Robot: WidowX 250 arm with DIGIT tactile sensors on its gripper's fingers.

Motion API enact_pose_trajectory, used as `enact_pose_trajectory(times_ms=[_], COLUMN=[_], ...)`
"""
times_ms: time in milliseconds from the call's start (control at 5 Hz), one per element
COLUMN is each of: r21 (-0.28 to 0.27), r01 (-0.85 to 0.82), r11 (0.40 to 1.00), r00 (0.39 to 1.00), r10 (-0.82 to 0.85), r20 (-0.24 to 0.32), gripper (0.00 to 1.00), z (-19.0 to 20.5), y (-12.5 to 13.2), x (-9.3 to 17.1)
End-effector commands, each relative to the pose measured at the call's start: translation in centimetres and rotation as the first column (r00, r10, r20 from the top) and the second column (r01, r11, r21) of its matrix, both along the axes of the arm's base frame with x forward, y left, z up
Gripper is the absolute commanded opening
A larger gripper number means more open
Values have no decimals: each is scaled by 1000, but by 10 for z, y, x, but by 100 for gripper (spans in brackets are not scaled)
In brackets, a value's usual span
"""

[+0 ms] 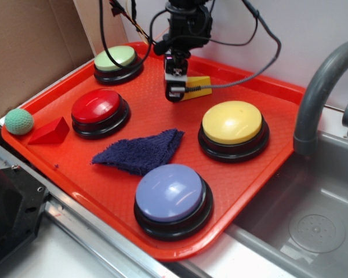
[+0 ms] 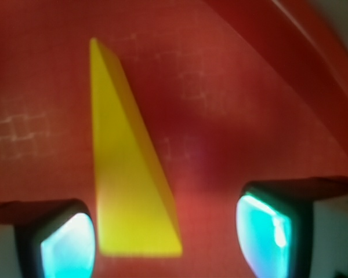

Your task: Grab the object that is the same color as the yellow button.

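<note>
Underneath, red tray [image 1: 261, 174] beside sink [image 1: 313, 214].

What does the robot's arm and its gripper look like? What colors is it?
The arm is black with black cables looping off it. The gripper is black with a white part, and in the wrist view its fingertips glow turquoise.

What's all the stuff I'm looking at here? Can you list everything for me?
Tray: one, red-orange, under everything, beside the sink.
Buttons: four domes on black bases; pale green back left, red left, yellow right, lavender front.
Yellow wedge: one, back centre, between the claw's fingers.
Red wedge: one, left edge.
Ball: one, green, knitted, left rim.
Cloth: one, dark blue, centre.
Sink: one, grey, right, with a curved faucet.
Claw: one, open around the yellow wedge.
</note>
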State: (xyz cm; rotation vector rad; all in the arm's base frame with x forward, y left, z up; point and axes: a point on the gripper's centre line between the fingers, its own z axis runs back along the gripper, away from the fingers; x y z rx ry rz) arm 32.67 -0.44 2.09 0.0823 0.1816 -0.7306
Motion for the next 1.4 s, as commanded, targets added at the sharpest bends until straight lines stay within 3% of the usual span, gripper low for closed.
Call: enact_pose_trajectory(times_ms=[0, 200, 600, 800, 1000, 1200], r21=[-18, -38, -12, 15, -38, -110], r01=[42, 39, 0, -142, -379, -589], r11=[999, 998, 1000, 990, 925, 800], r00=[999, 999, 1000, 987, 907, 771], r10=[-42, -38, 1, 140, 379, 598], r20=[22, 35, 30, 84, 184, 217], gripper=[100, 0, 0, 0, 0, 0], z=[-4, -5, -2, 35, 84, 131], y=[-17, -16, -11, 2, 19, 21], x=[-7, -8, -9, -9, -34, -72])
